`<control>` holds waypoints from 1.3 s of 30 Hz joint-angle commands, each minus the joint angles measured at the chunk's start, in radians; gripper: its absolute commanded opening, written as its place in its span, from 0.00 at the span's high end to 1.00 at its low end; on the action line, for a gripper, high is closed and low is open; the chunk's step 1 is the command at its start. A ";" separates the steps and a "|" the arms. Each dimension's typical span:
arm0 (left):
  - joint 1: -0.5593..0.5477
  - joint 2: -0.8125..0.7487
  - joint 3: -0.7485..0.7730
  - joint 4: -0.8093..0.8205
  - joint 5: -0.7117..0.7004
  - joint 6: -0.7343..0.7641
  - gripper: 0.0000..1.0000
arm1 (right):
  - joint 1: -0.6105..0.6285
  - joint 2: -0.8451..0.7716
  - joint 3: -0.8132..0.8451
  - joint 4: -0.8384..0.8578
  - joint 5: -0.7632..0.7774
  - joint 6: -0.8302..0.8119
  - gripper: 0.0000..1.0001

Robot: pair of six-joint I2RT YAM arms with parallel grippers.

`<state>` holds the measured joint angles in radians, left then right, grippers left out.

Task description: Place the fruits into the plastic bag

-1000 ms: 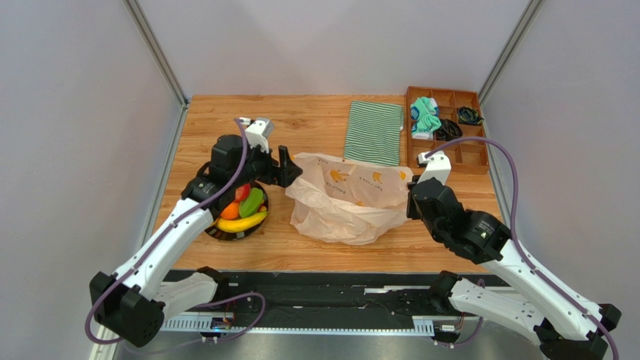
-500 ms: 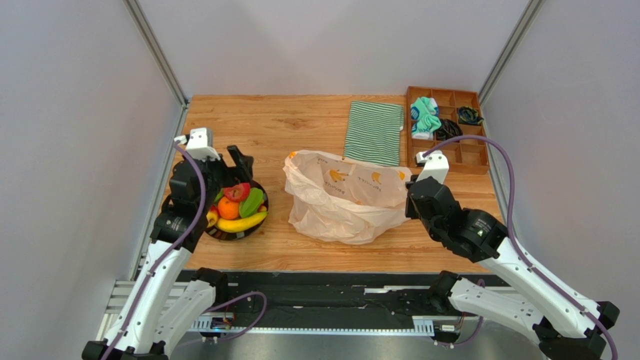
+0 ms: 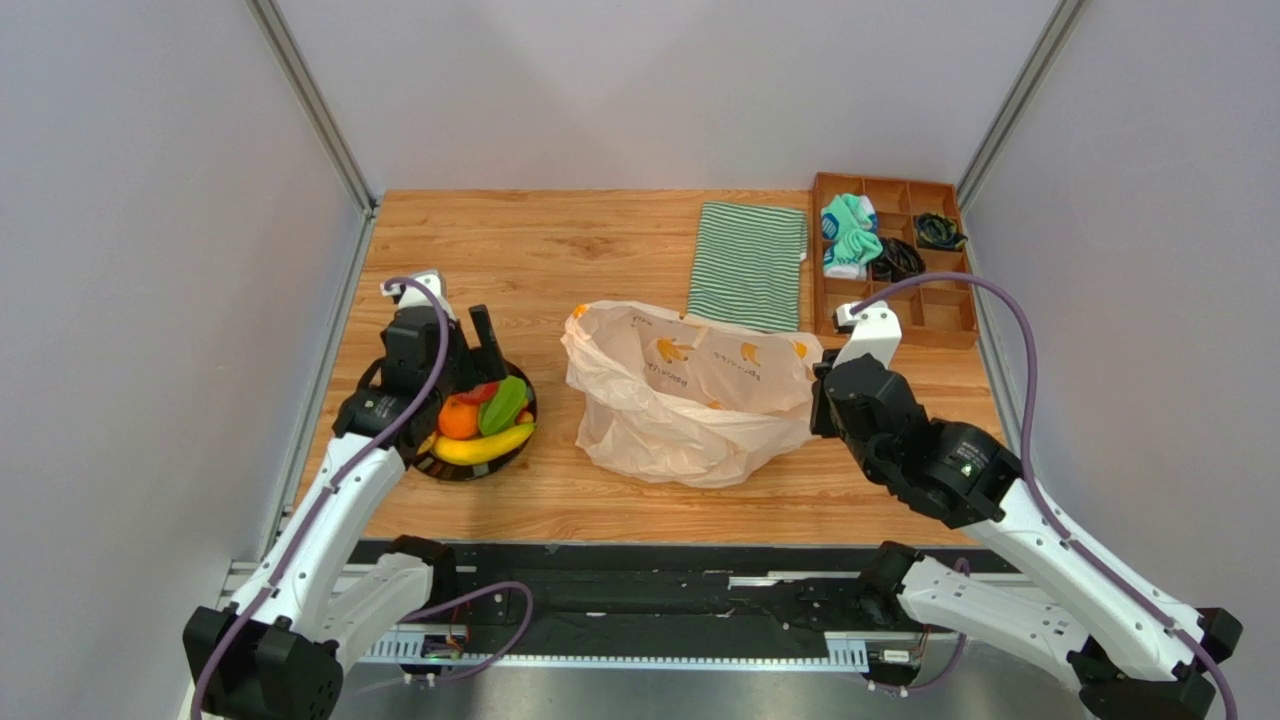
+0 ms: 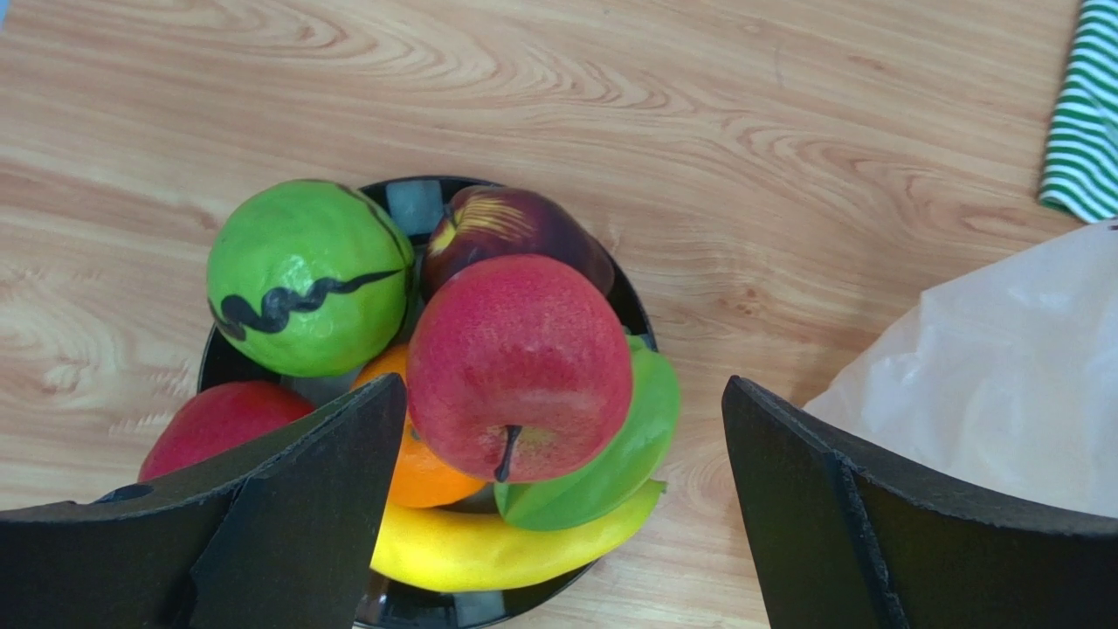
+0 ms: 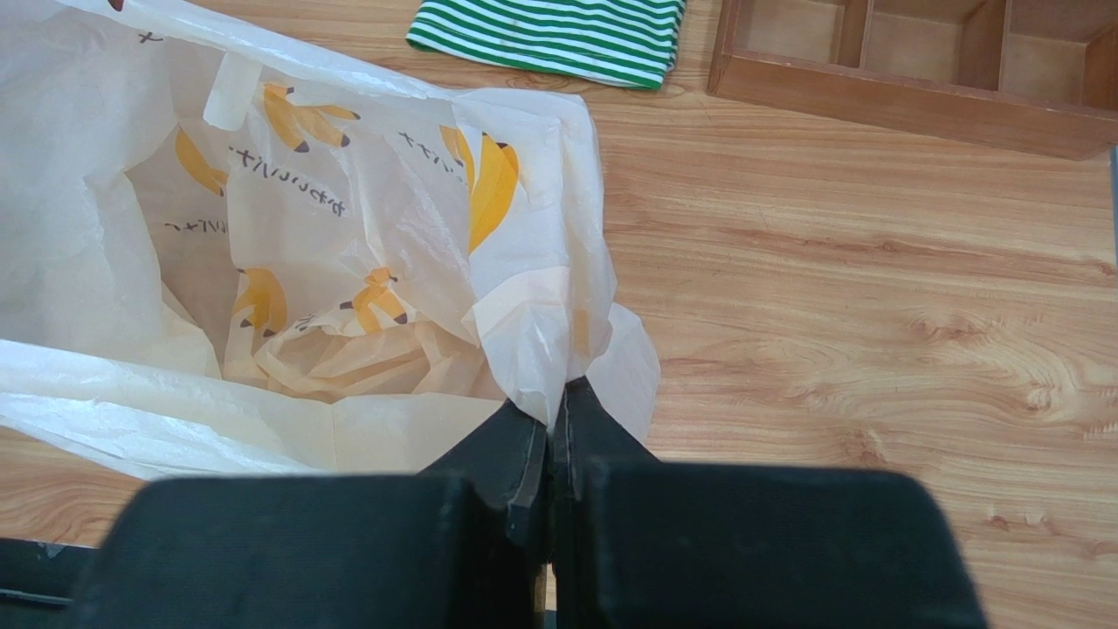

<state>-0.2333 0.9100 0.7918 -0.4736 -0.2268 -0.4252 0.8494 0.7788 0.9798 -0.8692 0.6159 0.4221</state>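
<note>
Your fruits sit heaped in a shallow black bowl (image 4: 421, 197) on the left of the wooden table (image 3: 601, 248), all of them outside the bag. A red apple (image 4: 518, 361) lies on top, its stem end turned towards the wrist camera. Behind it are a round green fruit with a black squiggle (image 4: 309, 275) and a darker red fruit (image 4: 518, 226). Beneath it an orange (image 4: 427, 482) peeks out. The elongated green piece (image 4: 623, 446) leans against the apple's right side, and from above its long axis slants from near-left to far-right. The yellow banana (image 4: 505, 551) lies along the bowl's near rim, running roughly left to right with its right tip raised.

Just right of the bowl is the crinkly translucent plastic bag printed with yellow bananas (image 3: 684, 398), near the table's middle. It stretches widest from left to right, and its mouth gapes upward.

Your left gripper (image 4: 562, 393) hangs over the bowl with its fingers (image 4: 302, 505) spread as wide as they go. They hold nothing, and the apple and green piece show between them. Your right gripper (image 5: 551, 422) has its fingers pressed together, pinching the right edge of the bag's rim.

Further back lie a folded green-and-white striped cloth (image 3: 747, 266) and a wooden compartment tray (image 3: 942, 315) in the far right corner.
</note>
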 commanded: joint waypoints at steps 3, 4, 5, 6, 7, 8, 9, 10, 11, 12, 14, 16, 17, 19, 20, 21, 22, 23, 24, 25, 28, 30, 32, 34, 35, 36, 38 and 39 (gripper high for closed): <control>0.014 0.044 0.007 0.007 -0.016 -0.012 0.01 | -0.003 -0.024 -0.001 0.045 -0.011 0.010 1.00; 0.018 0.059 0.007 0.010 -0.003 -0.012 0.01 | -0.003 -0.024 -0.003 0.047 -0.016 0.010 1.00; 0.020 0.067 0.007 0.010 0.001 -0.012 0.01 | -0.003 -0.026 -0.004 0.047 -0.018 0.010 1.00; 0.022 0.073 0.007 0.009 0.001 -0.011 0.01 | -0.003 -0.030 -0.003 0.048 -0.018 0.010 1.00; 0.023 0.081 0.007 0.007 0.001 -0.012 0.01 | -0.004 -0.029 -0.004 0.047 -0.019 0.010 1.00; 0.025 0.082 0.006 0.007 0.004 -0.014 0.01 | -0.003 -0.033 -0.006 0.048 -0.021 0.010 1.00; 0.031 0.084 0.004 0.009 0.006 -0.014 0.01 | -0.003 -0.036 -0.006 0.049 -0.019 0.012 1.00; 0.032 0.086 0.004 0.010 0.009 -0.012 0.01 | -0.001 -0.039 -0.009 0.047 -0.019 0.012 1.00; 0.037 0.087 0.001 0.009 0.012 -0.014 0.01 | -0.003 -0.041 -0.009 0.047 -0.021 0.012 1.00; 0.043 0.090 0.001 0.009 0.015 -0.012 0.01 | -0.003 -0.041 -0.009 0.047 -0.024 0.012 1.00; 0.049 0.098 0.000 0.010 0.027 -0.011 0.01 | -0.003 -0.042 -0.007 0.049 -0.025 0.012 1.00; 0.052 0.105 -0.003 0.009 0.030 -0.010 0.01 | -0.001 -0.044 -0.009 0.050 -0.028 0.012 1.00; 0.052 0.107 -0.005 0.009 0.032 -0.012 0.01 | -0.001 -0.044 -0.009 0.050 -0.028 0.012 1.00; 0.054 0.113 -0.011 0.013 0.035 -0.009 0.01 | -0.003 -0.044 -0.009 0.053 -0.031 0.014 1.00; 0.054 0.113 -0.014 0.015 0.038 -0.010 0.01 | -0.003 -0.044 -0.010 0.053 -0.034 0.014 1.00; 0.055 0.115 -0.017 0.016 0.038 -0.017 0.01 | -0.003 -0.042 -0.010 0.055 -0.036 0.017 1.00; 0.055 0.115 -0.025 0.018 0.038 -0.018 0.01 | -0.003 -0.042 -0.012 0.058 -0.038 0.017 1.00; 0.055 0.113 -0.029 0.024 0.043 -0.020 0.01 | -0.003 -0.044 -0.012 0.061 -0.041 0.017 1.00; 0.055 0.113 -0.032 0.029 0.046 -0.020 0.01 | -0.001 -0.044 -0.012 0.061 -0.041 0.015 1.00; 0.057 0.116 -0.037 0.032 0.047 -0.018 0.01 | -0.003 -0.046 -0.013 0.061 -0.044 0.017 1.00; 0.058 0.131 -0.036 0.027 0.043 -0.014 0.01 | -0.003 -0.050 -0.013 0.061 -0.044 0.017 1.00; 0.058 0.138 -0.039 0.026 0.035 -0.014 0.02 | -0.003 -0.055 -0.012 0.061 -0.044 0.015 1.00; 0.060 0.138 -0.042 0.030 0.030 -0.015 0.04 | -0.003 -0.059 -0.013 0.061 -0.044 0.015 1.00; 0.060 0.135 -0.043 0.033 0.032 -0.012 0.09 | -0.001 -0.059 -0.015 0.061 -0.042 0.017 1.00; 0.060 0.135 -0.045 0.035 0.032 -0.009 0.11 | -0.003 -0.059 -0.015 0.061 -0.044 0.017 1.00; 0.060 0.132 -0.045 0.035 0.032 -0.010 0.16 | -0.001 -0.059 -0.015 0.061 -0.045 0.017 1.00; 0.060 0.129 -0.046 0.035 0.032 -0.007 0.23 | -0.001 -0.058 -0.015 0.061 -0.044 0.017 1.00; 0.060 0.121 -0.048 0.033 0.032 -0.009 0.28 | -0.003 -0.055 -0.018 0.061 -0.044 0.017 1.00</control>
<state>-0.1806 1.0492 0.7486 -0.4694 -0.1898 -0.4316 0.8494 0.7292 0.9627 -0.8509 0.5697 0.4236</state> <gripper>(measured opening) 0.810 0.010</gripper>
